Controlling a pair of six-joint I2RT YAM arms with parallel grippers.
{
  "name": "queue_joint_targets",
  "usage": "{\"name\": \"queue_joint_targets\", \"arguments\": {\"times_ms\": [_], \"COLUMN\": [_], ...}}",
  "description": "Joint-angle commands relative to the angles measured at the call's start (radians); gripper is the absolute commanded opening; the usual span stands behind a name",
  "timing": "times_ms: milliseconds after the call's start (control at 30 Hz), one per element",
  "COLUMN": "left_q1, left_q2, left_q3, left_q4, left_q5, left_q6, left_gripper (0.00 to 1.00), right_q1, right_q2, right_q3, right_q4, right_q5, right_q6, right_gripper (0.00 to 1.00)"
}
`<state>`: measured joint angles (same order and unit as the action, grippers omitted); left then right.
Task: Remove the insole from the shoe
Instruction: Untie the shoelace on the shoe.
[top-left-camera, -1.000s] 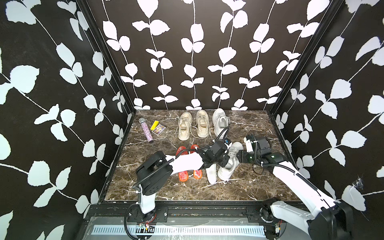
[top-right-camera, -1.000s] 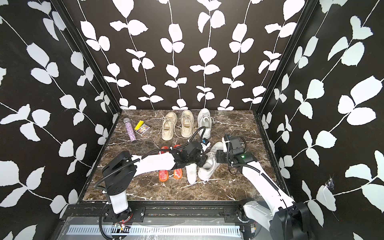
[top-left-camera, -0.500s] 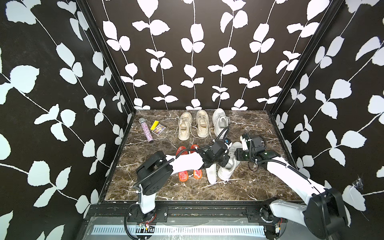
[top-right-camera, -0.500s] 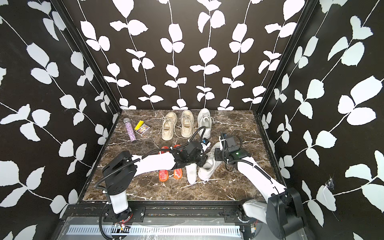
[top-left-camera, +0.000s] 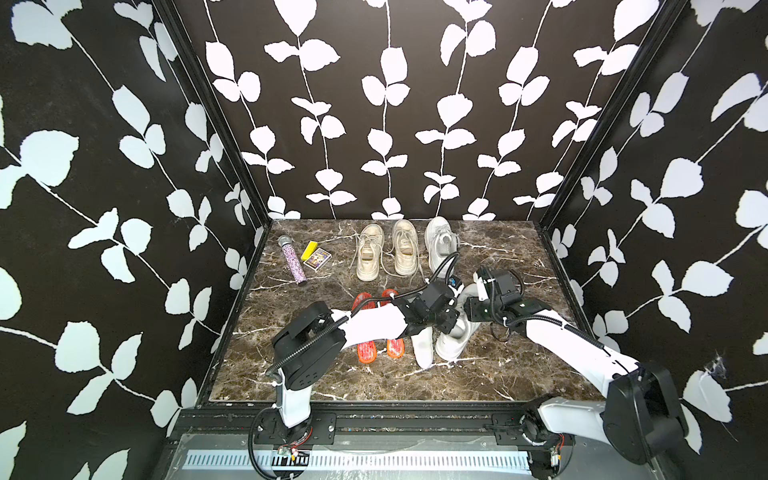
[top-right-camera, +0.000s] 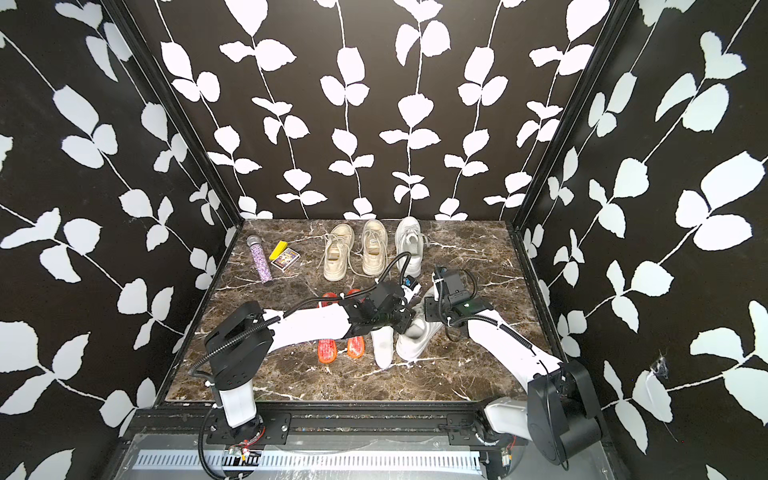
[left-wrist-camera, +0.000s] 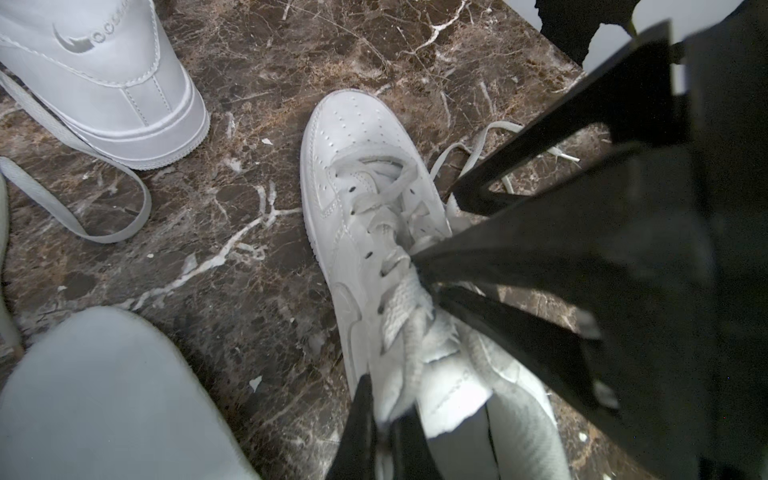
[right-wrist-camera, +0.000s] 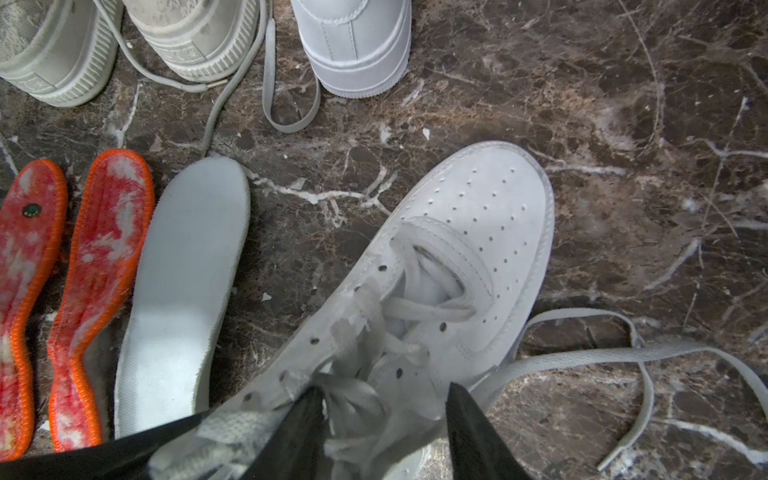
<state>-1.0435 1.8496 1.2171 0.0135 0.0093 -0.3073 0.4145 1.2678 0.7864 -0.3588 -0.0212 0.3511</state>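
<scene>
A white low-top shoe (top-left-camera: 457, 340) (top-right-camera: 415, 340) lies on the marble table, right of centre, with its laces loose. My left gripper (left-wrist-camera: 388, 399) (top-left-camera: 452, 327) is shut on the lace and upper edge at the shoe's (left-wrist-camera: 357, 166) throat. My right gripper (right-wrist-camera: 384, 392) (top-right-camera: 424, 313) comes in from the opposite side. Its fingers (right-wrist-camera: 461, 415) straddle the eyelet flap and side wall of the shoe (right-wrist-camera: 478, 216) and press on them. The tongue and laces hide the insole inside the shoe.
A loose white insole (top-left-camera: 422, 351) (right-wrist-camera: 183, 291) and two orange insoles (top-left-camera: 368, 351) lie just left of the shoe. A beige pair (top-left-camera: 370, 257), a white sneaker (top-left-camera: 440, 245), a glitter tube (top-left-camera: 295, 262) and small boxes (top-left-camera: 318, 259) line the back. Patterned walls enclose three sides.
My right arm swung left onto the shoe and its jaws narrowed around the upper. The left gripper kept its hold and place.
</scene>
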Motion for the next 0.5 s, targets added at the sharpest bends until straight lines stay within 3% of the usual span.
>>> {"name": "queue_joint_targets", "arguments": {"times_ms": [0,200,467], "left_q1": [0.0,0.0,0.0], "left_q2": [0.001,-0.006,-0.002], "left_q3": [-0.008,-0.02,-0.008], "left_q4": [0.023,0.021,0.022], "left_q5": [0.014,-0.003,0.002], "left_q6": [-0.019,-0.019,-0.017], "left_gripper": [0.0,0.0,0.0], "right_q1": [0.012,0.017,0.025], "right_q2": [0.009,-0.047,-0.01], "right_q3": [0.022,0.03,0.04], "right_q4": [-0.056,-0.121,-0.152], "right_q5": [0.053,0.028,0.036], "right_q6": [-0.006,0.009,0.031], "right_gripper": [0.47,0.45,0.45]}}
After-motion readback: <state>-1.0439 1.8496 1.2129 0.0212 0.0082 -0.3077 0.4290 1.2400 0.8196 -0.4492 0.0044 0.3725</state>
